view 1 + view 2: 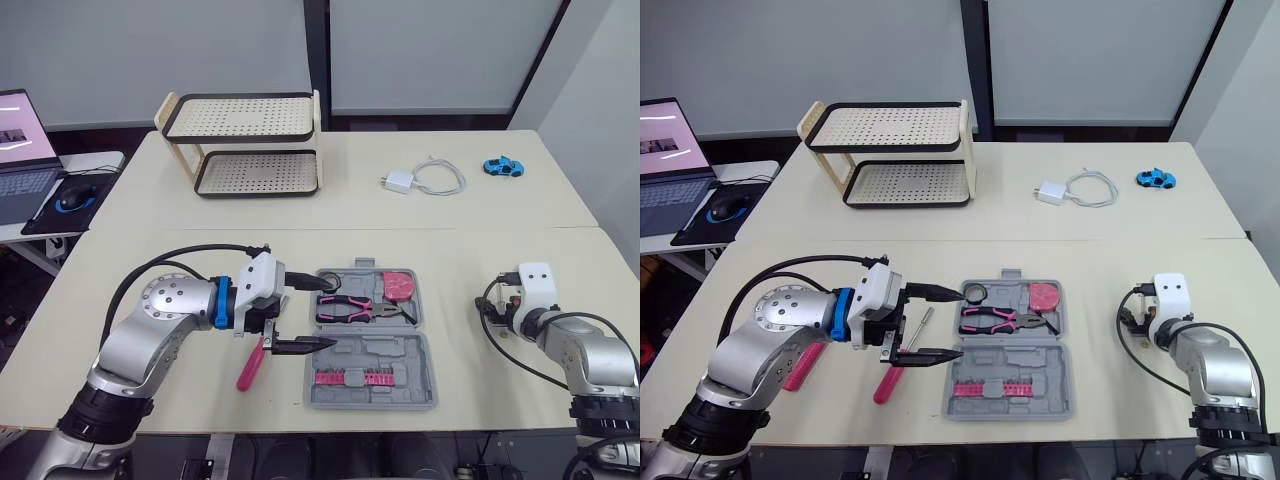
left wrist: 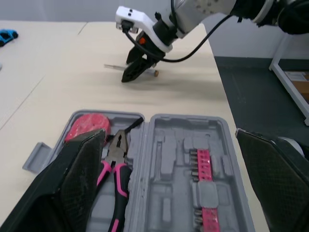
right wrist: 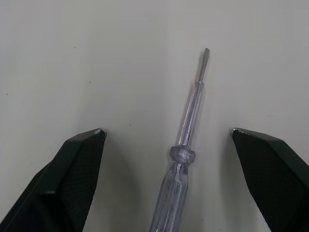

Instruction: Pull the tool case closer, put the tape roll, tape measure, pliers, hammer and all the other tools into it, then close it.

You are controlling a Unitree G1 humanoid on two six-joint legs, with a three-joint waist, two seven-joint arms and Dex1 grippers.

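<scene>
tool case (image 1: 372,358) open at 6 o'clock of table (image 1: 450,250), pliers (image 1: 362,308) inside | left gripper (image 1: 332,312) fingers wide apart at case's 9 o'clock edge | right gripper (image 3: 166,130) spread either side of clear screwdriver (image 3: 182,157) lying on table at case's 3 o'clock

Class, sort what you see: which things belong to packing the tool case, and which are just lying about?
Belong to the job: tool case, pliers, pink-handled tool, clear screwdriver.
Lying about: two-tier rack, charger with cable, blue toy car, laptop.
</scene>
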